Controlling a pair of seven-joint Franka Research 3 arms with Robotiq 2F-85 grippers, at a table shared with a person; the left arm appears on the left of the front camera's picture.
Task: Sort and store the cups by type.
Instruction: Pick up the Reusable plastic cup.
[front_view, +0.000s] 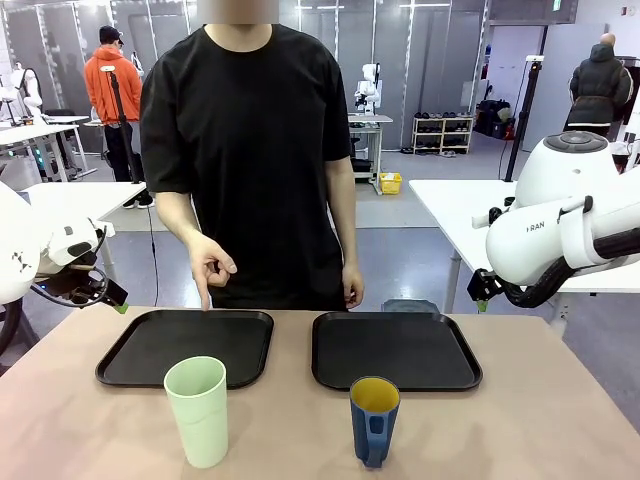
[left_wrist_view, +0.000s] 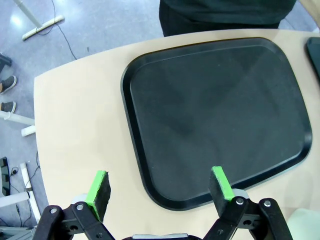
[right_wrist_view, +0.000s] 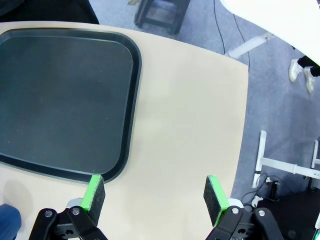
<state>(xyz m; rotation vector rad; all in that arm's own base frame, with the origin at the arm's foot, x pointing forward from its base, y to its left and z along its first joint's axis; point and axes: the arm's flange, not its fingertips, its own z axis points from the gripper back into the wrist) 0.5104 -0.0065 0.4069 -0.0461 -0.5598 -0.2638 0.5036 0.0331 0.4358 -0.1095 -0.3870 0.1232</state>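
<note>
A tall mint-green tumbler (front_view: 197, 410) stands upright near the table's front edge, in front of the left black tray (front_view: 190, 340). A dark blue mug (front_view: 374, 420) with a yellow inside stands in front of the right black tray (front_view: 400, 350). My left gripper (front_view: 112, 298) hangs open above the table's left edge; in its wrist view the left gripper (left_wrist_view: 160, 187) holds nothing over the tray's rim (left_wrist_view: 131, 125), with the tumbler's edge (left_wrist_view: 306, 225) at the bottom right. My right gripper (front_view: 480, 300) hovers open at the right; the right gripper (right_wrist_view: 155, 195) is empty beside the tray's rim (right_wrist_view: 131, 125), with the mug (right_wrist_view: 9, 220) at the bottom left.
A person in black stands at the far side, with one hand (front_view: 208, 268) pointing down at the far edge of the left tray. A small dark object (front_view: 410, 306) lies behind the right tray. Bare tabletop (front_view: 560, 400) lies right of the trays.
</note>
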